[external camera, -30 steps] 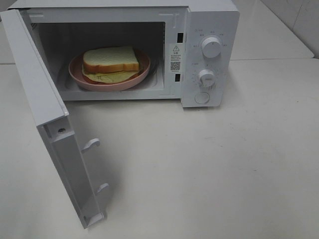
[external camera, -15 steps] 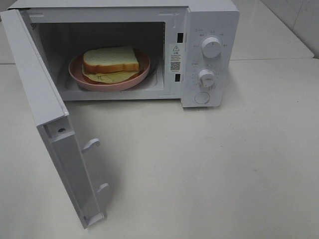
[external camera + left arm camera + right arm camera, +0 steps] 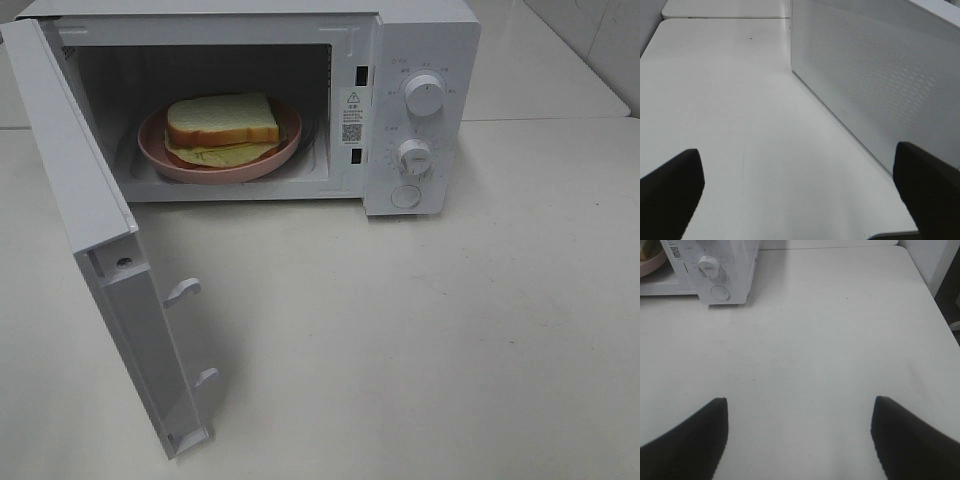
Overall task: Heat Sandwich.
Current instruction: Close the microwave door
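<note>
Left gripper [image 3: 797, 165] spread beside door [image 3: 880, 75], sandwich [image 3: 222, 120] on plate [image 3: 230, 173] seen overhead

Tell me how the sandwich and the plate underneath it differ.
Shape: the sandwich is squarish, while the pink plate is round.
Colour: the sandwich is white bread with a tan crust over yellow-green filling, and the pink plate is one plain colour.
Size: the sandwich is smaller and lies on the pink plate, whose rim shows on every side.
Both sit inside the microwave, whose door stands open.
</note>
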`<state>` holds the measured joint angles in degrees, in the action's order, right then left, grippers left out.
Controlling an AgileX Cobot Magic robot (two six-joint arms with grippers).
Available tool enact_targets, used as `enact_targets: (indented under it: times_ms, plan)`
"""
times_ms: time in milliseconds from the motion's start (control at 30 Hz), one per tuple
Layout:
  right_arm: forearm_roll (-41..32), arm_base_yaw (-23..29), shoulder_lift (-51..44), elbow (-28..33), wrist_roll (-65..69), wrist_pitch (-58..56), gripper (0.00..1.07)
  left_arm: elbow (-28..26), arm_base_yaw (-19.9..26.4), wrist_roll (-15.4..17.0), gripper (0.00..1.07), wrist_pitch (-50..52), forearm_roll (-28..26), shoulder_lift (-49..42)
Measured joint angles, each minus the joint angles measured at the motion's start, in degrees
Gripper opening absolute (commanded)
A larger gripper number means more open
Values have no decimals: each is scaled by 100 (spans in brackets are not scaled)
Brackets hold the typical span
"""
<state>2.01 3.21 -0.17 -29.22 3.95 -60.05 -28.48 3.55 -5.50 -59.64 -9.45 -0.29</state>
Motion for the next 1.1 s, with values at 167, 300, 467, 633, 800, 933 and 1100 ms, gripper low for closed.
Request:
enact_targets:
  times_ms: [167, 300, 467, 633, 800, 933, 1100]
  plan:
    - [0, 0, 0, 0, 0, 0, 76, 0, 0, 0, 97, 0, 0, 0]
    - [0, 0, 0, 0, 0, 0, 76, 0, 0, 0, 97, 0, 0, 0]
    - [0, 0, 0, 0, 0, 0, 76, 0, 0, 0, 97, 0, 0, 0]
    - [0, 0, 0, 0, 0, 0, 76, 0, 0, 0, 97, 0, 0, 0]
    - [0, 0, 0, 0, 0, 0, 76, 0, 0, 0, 97, 0, 0, 0]
    - [0, 0, 0, 0, 0, 0, 76, 0, 0, 0, 97, 0, 0, 0]
    - [0, 0, 0, 0, 0, 0, 76, 0, 0, 0, 97, 0, 0, 0]
